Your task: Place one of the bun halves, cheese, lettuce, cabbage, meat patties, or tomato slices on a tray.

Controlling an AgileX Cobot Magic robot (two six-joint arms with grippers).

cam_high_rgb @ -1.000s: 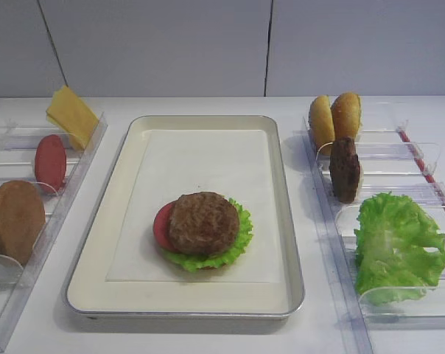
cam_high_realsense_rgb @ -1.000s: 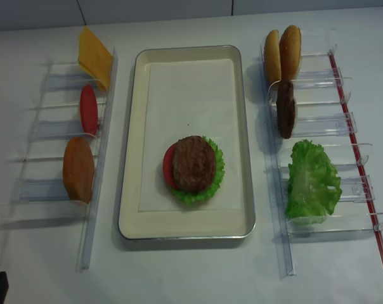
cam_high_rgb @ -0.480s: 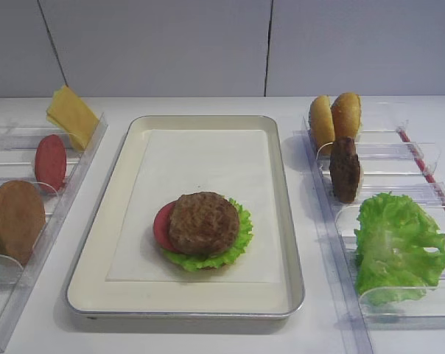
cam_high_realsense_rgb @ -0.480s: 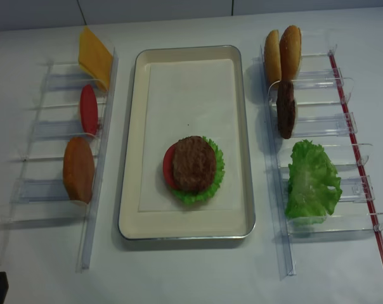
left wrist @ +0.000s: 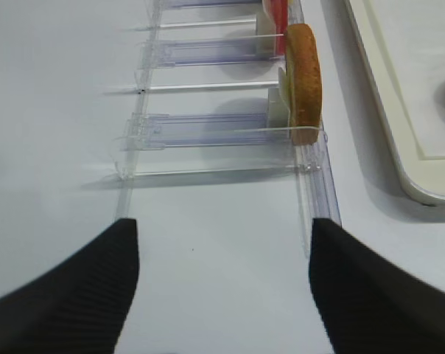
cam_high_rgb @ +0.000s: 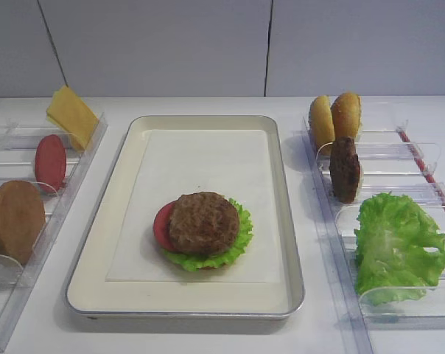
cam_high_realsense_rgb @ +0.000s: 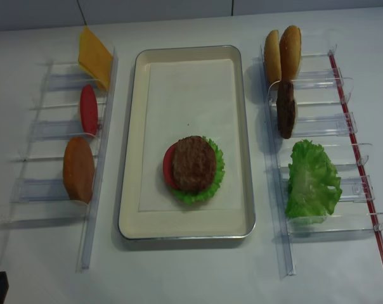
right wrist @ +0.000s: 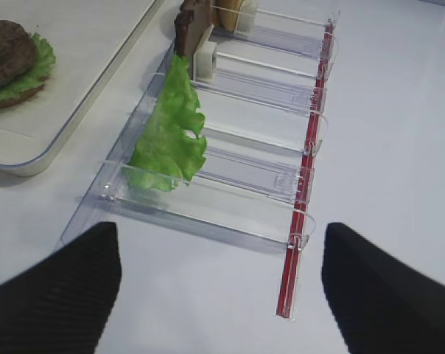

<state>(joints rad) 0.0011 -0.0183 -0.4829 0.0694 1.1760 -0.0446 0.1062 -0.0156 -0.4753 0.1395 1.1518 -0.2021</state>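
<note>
Near: your right gripper [right wrist: 219, 284] and left gripper [left wrist: 222, 284] show mainly in wrist views, both spread, grasping nothing | Mid: lettuce [right wrist: 171, 133] in rack [right wrist: 281, 177] | Far: patty [cam_high_rgb: 203, 223] stacked on tray [cam_high_rgb: 97, 251].

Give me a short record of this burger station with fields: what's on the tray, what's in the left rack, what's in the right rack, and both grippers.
tray: one stack, meat patty on top, over lettuce, with a tomato slice showing at its left
left rack: cheese, tomato slice, large brown bun half
right rack: two small bun halves, meat patty, lettuce leaf
left gripper: open, empty, near the rack's front end
right gripper: open, empty, in front of the lettuce leaf
</note>
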